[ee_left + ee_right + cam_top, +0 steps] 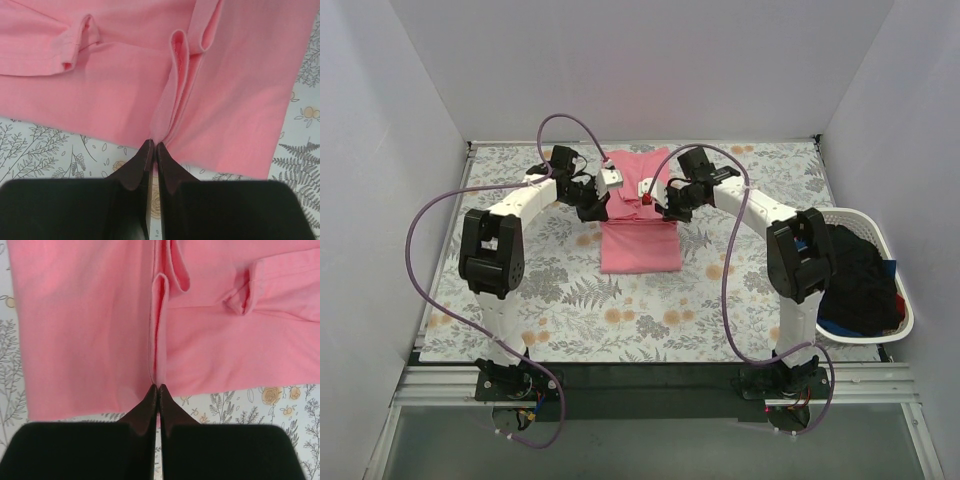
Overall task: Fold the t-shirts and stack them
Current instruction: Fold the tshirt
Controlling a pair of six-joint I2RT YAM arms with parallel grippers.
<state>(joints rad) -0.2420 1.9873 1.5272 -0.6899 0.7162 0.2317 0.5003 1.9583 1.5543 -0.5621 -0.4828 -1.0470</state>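
Salmon-pink t-shirt is pinched by both end effectors; laundry basket holds dark shirts.

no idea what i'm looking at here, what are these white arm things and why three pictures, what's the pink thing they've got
The white things are two robot arms bolted side by side at the near edge of a table. Each ends in a two-finger gripper. The wide picture comes from a fixed camera above and behind them. The two close-ups come from small cameras on the wrists, so the dark shapes at the bottom are the fingers themselves.

The pink thing is a salmon-pink t-shirt, partly folded, lying on a floral tablecloth. The left gripper and the right gripper are each pinched shut on a raised fold at the edge of the shirt, one from each side.

At the right edge stands a white laundry basket with more clothes inside, black and dark blue, apparently waiting their turn. The job is to fold and stack the shirts.
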